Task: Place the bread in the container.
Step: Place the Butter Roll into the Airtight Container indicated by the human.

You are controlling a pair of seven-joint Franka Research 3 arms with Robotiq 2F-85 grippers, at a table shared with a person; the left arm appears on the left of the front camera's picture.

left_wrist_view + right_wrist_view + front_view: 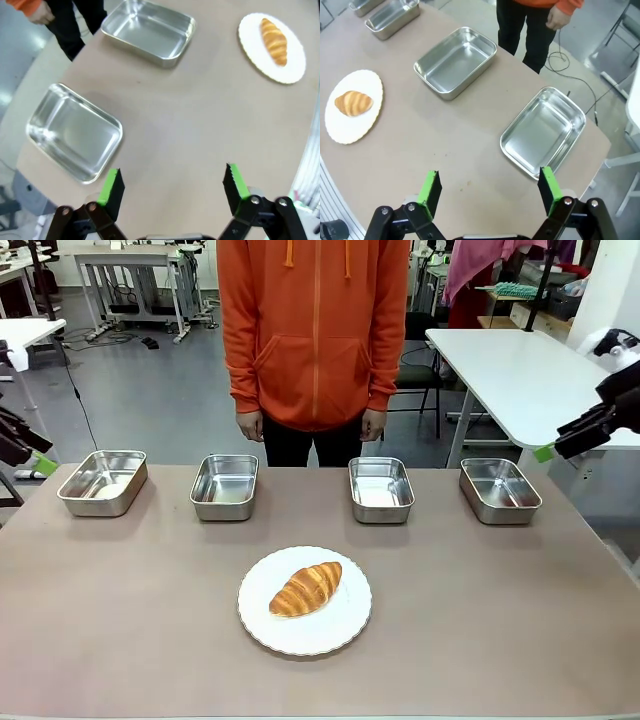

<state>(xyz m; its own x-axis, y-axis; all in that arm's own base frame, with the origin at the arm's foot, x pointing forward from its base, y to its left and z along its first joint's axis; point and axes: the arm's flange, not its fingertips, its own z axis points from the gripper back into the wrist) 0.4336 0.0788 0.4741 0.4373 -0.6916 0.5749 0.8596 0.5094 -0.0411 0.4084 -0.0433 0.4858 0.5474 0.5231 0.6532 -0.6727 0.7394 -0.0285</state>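
Note:
The bread, a golden-brown croissant (306, 589) (274, 41) (353, 103), lies on a round white plate (345, 625) (252, 35) (350, 127) at the table's near middle. Several alike steel containers stand in a row behind it, all apparently empty; I cannot tell which one the task means. My left gripper (35, 455) (172, 175) hovers open off the table's left end, beside the leftmost container (102, 482) (75, 132). My right gripper (550, 448) (487, 180) hangs open past the right end, beside the rightmost container (500, 490) (543, 131). Neither holds anything.
A person in an orange hoodie stands at the far edge, hands (250, 425) hanging at the sides. The two inner trays (224, 486) (381, 489) sit between plate and person. A white table (520, 370) stands at the back right.

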